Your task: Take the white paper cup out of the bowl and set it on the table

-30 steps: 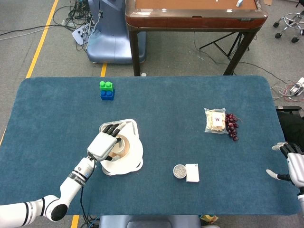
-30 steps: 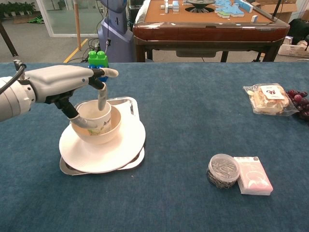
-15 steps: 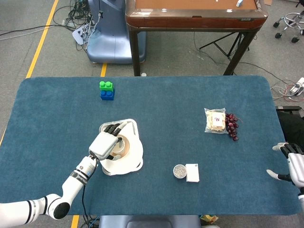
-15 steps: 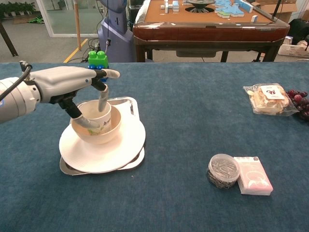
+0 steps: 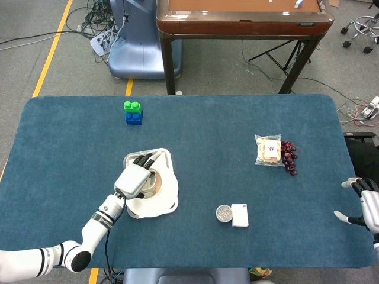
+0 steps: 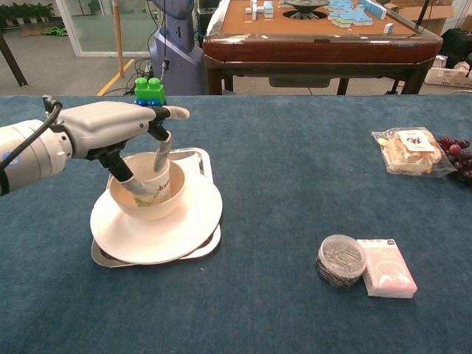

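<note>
Left hand (image 6: pixel 110 129) slightly forward now, fingers (image 6: pixel 161 151) around cup (image 6: pixel 153 186).

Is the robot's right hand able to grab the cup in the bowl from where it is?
Probably not. The right hand sits open at the table's far right edge, while the paper cup stands in the bowl across the table, and the left hand already has its fingers around it.

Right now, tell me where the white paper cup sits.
The white paper cup sits in the bowl on the plate, table's left side, with the left hand reaching into it.
</note>
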